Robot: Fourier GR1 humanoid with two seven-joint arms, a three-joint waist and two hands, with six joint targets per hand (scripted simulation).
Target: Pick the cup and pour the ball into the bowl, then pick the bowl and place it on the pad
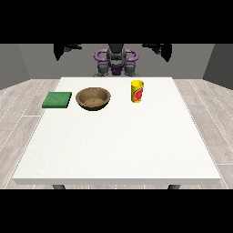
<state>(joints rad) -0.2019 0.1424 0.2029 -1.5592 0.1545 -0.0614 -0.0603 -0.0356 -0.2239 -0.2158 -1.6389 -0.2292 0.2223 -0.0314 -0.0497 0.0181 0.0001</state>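
Three things stand on the white tabletop (pixel 118 145), all in its far half, toward the robot. Taking the cup (pixel 137 91) as the landmark: it is yellow, upright, with a red patch on its side — some kind of label or picture, but no writing on it can be read. Whether a ball lies inside cannot be told from this view.

Beside the cup, toward the view's left and a little nearer the camera, sits the bowl (pixel 93 98), brown and wood-coloured, round, upright, its hollow showing nothing inside. The two are near each other but apart, with bare tabletop between them.

Further from the cup in that same direction, past the bowl, lies the pad (pixel 57 99) — a flat dark green square close to the tabletop's edge at the view's left. It is just beside the bowl, not touching it, and carries nothing.

Behind the cup, beyond the far edge of the tabletop, the robot (pixel 116 59) shows as a dark torso with purple rings at the shoulders. One robot hand (pixel 161 48) hangs raised at the view's right, well above and behind the cup; the other robot hand (pixel 66 48) is raised at the view's left, above the pad's side. Both are dark shapes holding nothing, and I cannot tell whether their fingers are spread or curled.
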